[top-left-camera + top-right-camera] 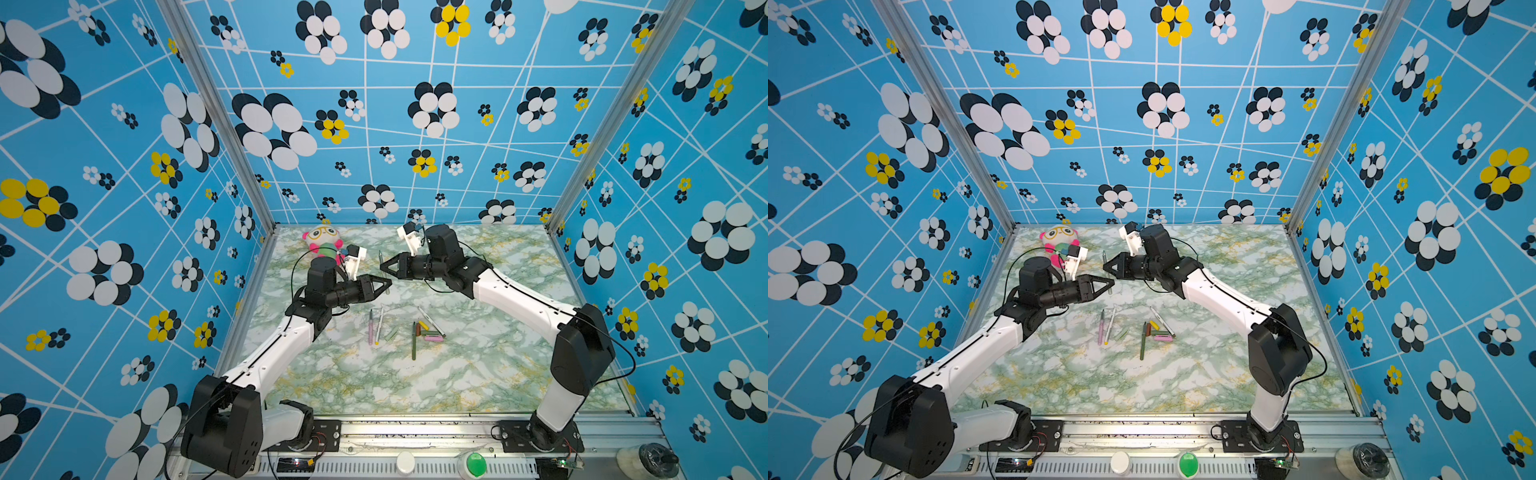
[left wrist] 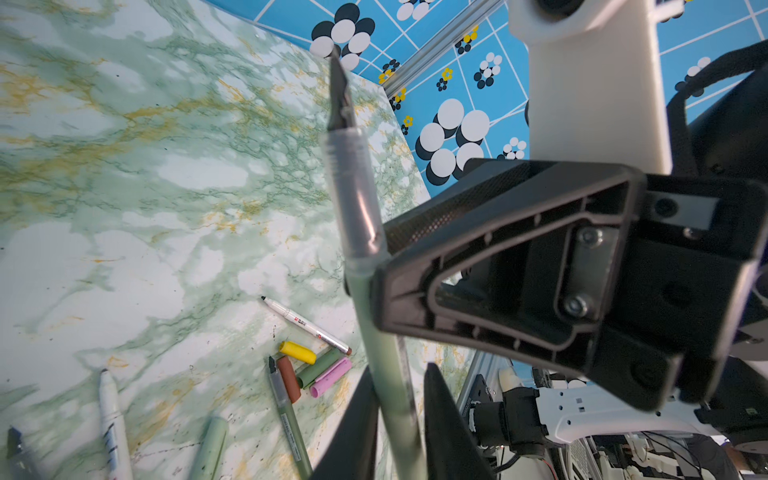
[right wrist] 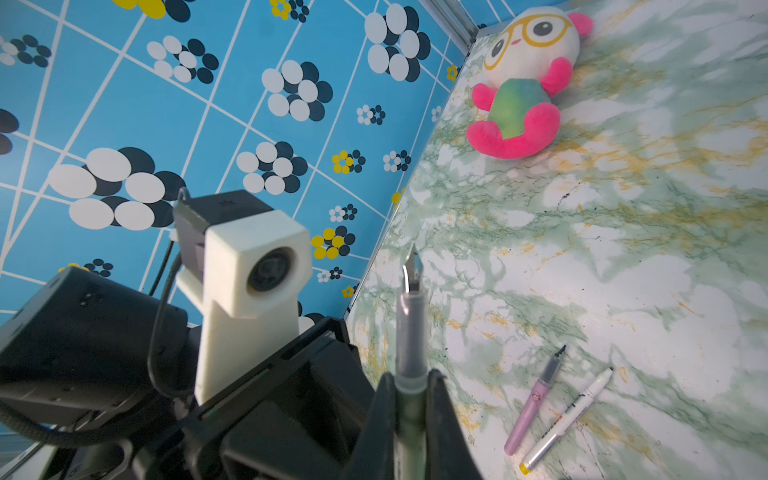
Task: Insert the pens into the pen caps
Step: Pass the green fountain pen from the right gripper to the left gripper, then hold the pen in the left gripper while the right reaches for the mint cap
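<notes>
Pale grey-green pen (image 2: 353,199): uncapped, held clear of the marble table (image 1: 498,374). The right gripper (image 3: 410,399) pinches it just behind the clear grip section, and the left gripper (image 2: 399,374) is closing lower on the barrel.

Risk: once two grips are on one pen, diverging arm motion could twist it or let it slip and drop.

Count: five pens (image 1: 414,340) — four lying on the table. Five caps (image 2: 297,352) — all loose on the table.

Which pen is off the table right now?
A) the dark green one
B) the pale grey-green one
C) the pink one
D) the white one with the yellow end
B: the pale grey-green pen is clamped in the right end effector, nib outward, while the pink pen, white pen and dark green pen lie on the table.
</notes>
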Available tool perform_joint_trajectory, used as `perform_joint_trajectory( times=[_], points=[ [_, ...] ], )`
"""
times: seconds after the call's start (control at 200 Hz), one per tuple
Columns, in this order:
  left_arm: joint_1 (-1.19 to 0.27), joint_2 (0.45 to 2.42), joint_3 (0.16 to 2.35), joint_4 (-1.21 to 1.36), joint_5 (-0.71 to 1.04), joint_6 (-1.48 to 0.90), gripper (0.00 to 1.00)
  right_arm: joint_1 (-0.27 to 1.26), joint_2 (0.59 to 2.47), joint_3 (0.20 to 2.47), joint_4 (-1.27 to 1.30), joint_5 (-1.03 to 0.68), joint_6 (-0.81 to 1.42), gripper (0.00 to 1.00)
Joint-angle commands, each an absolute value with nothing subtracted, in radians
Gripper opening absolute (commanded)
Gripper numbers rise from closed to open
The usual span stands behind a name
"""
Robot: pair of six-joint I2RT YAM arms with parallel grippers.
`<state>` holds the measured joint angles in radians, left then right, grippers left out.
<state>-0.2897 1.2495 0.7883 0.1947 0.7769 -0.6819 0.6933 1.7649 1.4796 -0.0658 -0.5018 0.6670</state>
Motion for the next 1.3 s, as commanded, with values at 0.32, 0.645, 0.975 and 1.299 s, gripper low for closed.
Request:
perform_joint_trajectory(
  times=[0.32,0.645,0.975,1.299],
  points=[
    [-0.293,1.250,0.811,0.185,0.749,-0.655,0.02,0.699,1.729,1.469,-0.060,-0.487,0.660,0.08],
    [-0.253,1.161,0.831,-0.059,0.617,-0.531,0.00,0.689,1.715,1.512,-0.196,-0.414,0.593,0.39],
    [-0.215,1.065,0.872,-0.385,0.326,-0.386,0.00,0.702,1.738,1.539,-0.535,-0.210,0.554,0.42],
    [-0.213,0.942,0.843,-0.484,0.200,-0.370,0.00,0.815,1.879,1.585,-0.776,-0.061,0.530,0.42]
  ],
)
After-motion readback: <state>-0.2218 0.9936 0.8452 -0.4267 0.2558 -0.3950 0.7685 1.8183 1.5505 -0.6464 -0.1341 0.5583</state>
